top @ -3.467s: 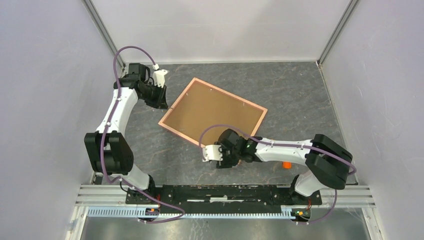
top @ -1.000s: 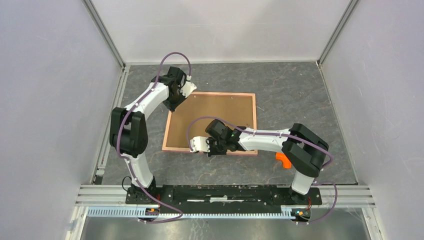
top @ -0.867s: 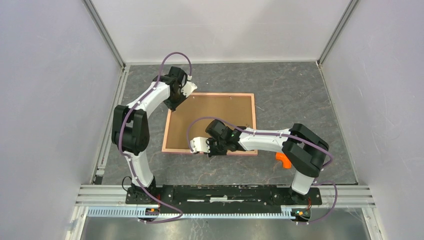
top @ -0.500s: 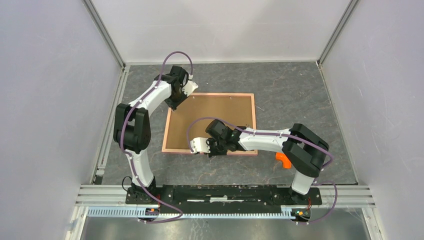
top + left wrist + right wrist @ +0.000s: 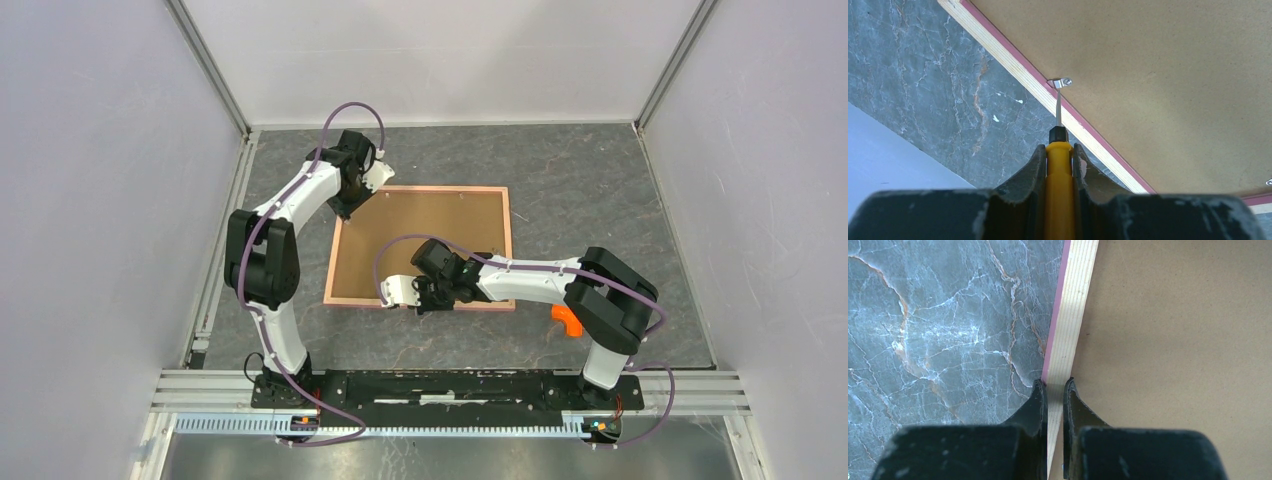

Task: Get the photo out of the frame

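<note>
Grey marbled table (image 5: 600, 180) carries the large rectangular frame (image 5: 440, 215) near its middle, pink rim and brown fibreboard back facing up. Seconds ago it lay skewed like a diamond; now it sits square and has held there, so positioning looks done and clip work about to begin. The photo is hidden beneath the back. The right gripper (image 5: 1055, 387), nearly closed, pinches the near rim. The left gripper (image 5: 1059, 150) clamps a yellow-handled screwdriver (image 5: 1059, 170), its blade tip at a small metal clip (image 5: 1060, 83).
</note>
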